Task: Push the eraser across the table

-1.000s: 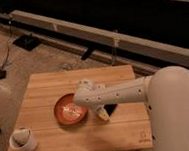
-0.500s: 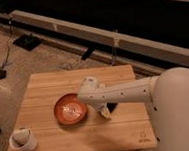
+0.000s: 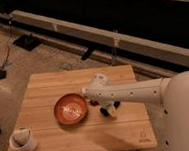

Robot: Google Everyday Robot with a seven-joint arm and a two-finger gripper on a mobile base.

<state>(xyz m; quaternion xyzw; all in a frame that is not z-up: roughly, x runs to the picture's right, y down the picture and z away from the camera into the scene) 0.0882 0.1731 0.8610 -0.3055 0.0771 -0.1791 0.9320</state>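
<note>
- White robot arm (image 3: 135,92) is reaching in from the right, lying low over the wooden tabletop (image 3: 49,87), with its bulky body filling the lower right corner.
- End effector (image 3: 109,109) is hanging down from the arm's underside near the middle of the tabletop, just right of the bowl, close to or touching the surface.
- End effector is part open, but cannot tell whether it is holding anything; it is showing only as a dark cluster with a pale patch in it.
- Eraser is not clearly showing as a separate thing; the small pale patch at the end effector may be it, but that cannot be told for sure.
- Orange-brown bowl (image 3: 70,109) is sitting upright on the tabletop, left of centre, its right rim just beside the arm's elbow end.
- White cup (image 3: 23,139) is standing at the front left corner of the tabletop, well apart from the bowl and the end effector.
- Small dark logo mark (image 3: 142,137) is showing near the front right edge of the tabletop.
- Floor behind the tabletop is bare concrete, with a dark flat pad (image 3: 26,42) and cables (image 3: 5,63) lying at the left.
- Long pale rail (image 3: 109,38) is running diagonally across the background behind the tabletop.
</note>
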